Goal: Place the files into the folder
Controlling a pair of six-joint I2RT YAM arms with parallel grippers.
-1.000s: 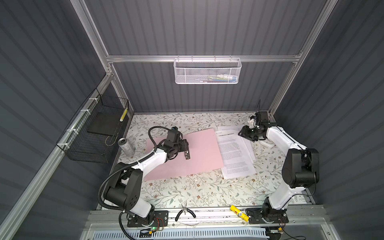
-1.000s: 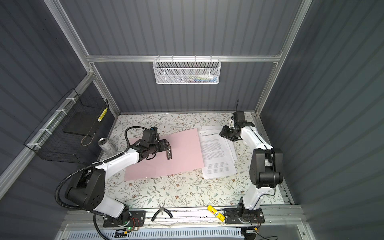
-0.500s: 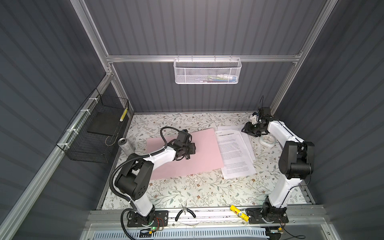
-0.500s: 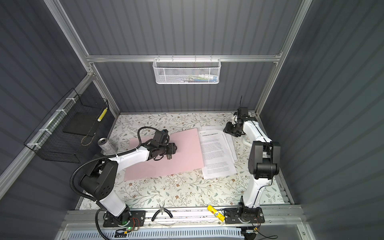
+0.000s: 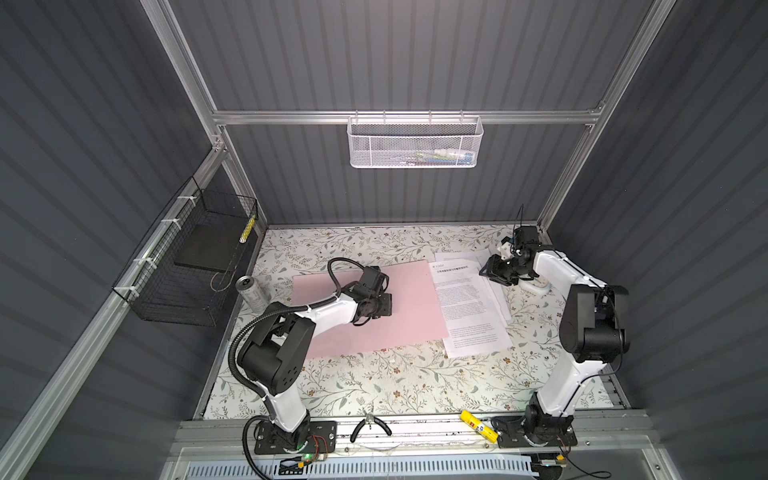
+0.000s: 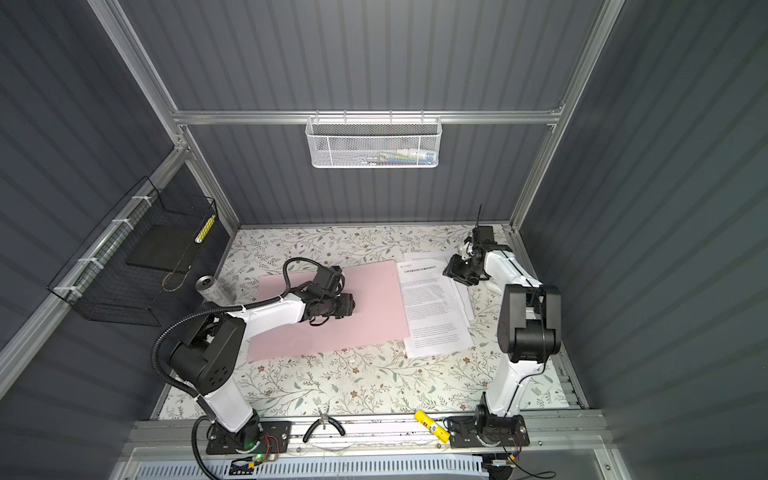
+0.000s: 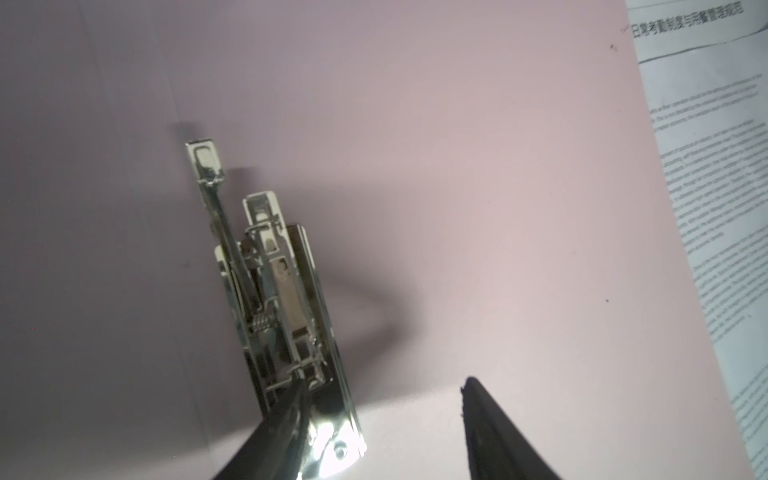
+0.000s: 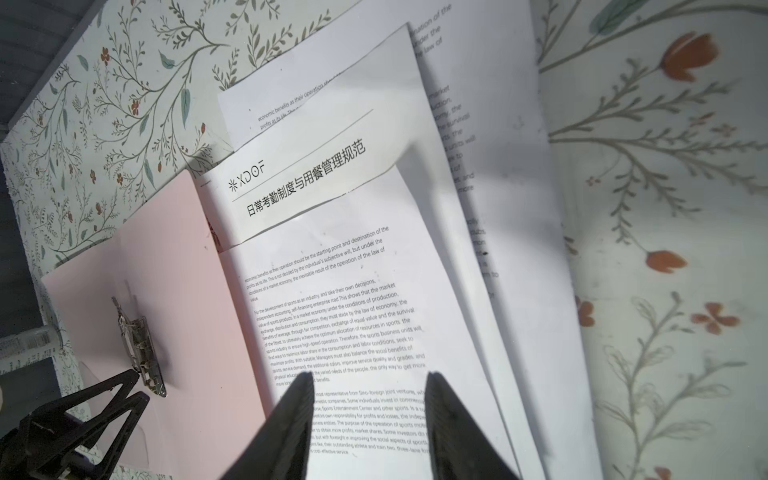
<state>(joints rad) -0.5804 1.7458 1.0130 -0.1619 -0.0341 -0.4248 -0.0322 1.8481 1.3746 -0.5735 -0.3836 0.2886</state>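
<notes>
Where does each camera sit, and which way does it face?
Top views: high in front, looking down on the table; left arm and right arm show whole.
Left wrist: rides the left arm, faces the folder and its clip; left jaws parted.
Right wrist: on the right arm, facing the files; right jaws parted.
Shared: both wrist views show clip and headed sheet.

Floral table (image 5: 374,374); folder (image 5: 415,320), files (image 5: 469,316), can (image 5: 251,291).

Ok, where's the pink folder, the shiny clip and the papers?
pink folder (image 5: 415,291), a top view, bare right half.
shiny clip (image 7: 286,299), left wrist view, its spring middle.
papers (image 8: 340,316), right wrist view, top sheet's text.
</notes>
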